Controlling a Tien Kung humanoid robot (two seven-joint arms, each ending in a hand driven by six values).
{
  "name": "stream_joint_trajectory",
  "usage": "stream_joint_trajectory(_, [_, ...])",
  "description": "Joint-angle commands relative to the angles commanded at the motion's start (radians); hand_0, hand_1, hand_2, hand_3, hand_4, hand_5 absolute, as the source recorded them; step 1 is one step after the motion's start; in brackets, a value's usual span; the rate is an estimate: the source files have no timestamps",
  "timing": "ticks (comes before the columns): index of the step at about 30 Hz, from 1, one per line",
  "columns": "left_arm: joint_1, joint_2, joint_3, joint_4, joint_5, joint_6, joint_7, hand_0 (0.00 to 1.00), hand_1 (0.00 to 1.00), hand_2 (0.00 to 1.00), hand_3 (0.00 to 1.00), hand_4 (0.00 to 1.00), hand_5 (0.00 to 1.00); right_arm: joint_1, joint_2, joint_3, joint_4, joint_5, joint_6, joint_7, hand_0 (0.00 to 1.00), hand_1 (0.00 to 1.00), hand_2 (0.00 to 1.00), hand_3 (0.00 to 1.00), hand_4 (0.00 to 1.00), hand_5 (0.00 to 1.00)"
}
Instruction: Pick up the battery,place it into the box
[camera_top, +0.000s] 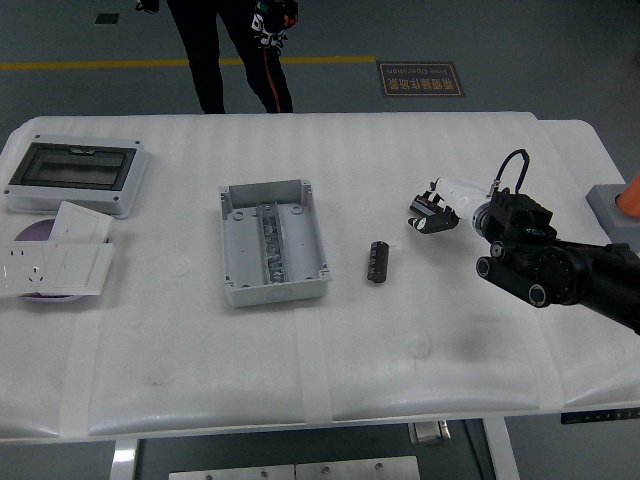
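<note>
One battery (377, 262) | lay flat just ahead-left of your right hand (432, 214), untouched | fingers curled, holding nothing | box (272, 241) farther left, open-topped | judged rigid, light, smooth, apt to roll | you should pinch across its middle.

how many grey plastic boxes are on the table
2. An open grey plastic box lies mid-table, left of the black cylindrical battery. A closed grey box with a dark window lid sits at the far left. None appears hidden.
</note>
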Motion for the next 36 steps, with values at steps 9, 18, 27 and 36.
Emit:
stream_joint_trajectory(9, [0.0, 0.0, -0.001, 0.0, 0.0, 0.004, -0.008, 0.54, 0.644, 0.591, 0.532, 0.452, 0.439, -0.002, 0.005, -0.007, 0.005, -0.012, -0.027, -0.003, 0.518, 0.538, 0.627, 0.708, 0.726, 0.504])
stream_joint_trajectory(18, [-0.001, 0.0, 0.005, 0.0, -0.009, 0.008, -0.016, 0.54, 0.644, 0.591, 0.532, 0.451, 0.444, -0.003, 0.005, -0.013, 0.013, -0.028, -0.04, -0.006, 0.47, 0.491, 0.488, 0.678, 0.569, 0.333])
stream_joint_trajectory(27, [-0.005, -0.001, 0.027, -0.001, -0.027, 0.012, -0.029, 0.539, 0.644, 0.592, 0.532, 0.451, 0.445, -0.008, 0.007, -0.01, 0.01, -0.052, -0.034, -0.01, 0.46, 0.483, 0.449, 0.682, 0.509, 0.264])
stream_joint_trajectory(36, [-0.006, 0.0, 0.025, -0.001, -0.024, 0.018, -0.037, 0.539, 0.643, 0.592, 0.531, 0.447, 0.446, -0.005, 0.005, -0.012, 0.018, -0.054, -0.047, -0.005, 0.448, 0.485, 0.433, 0.682, 0.489, 0.246])
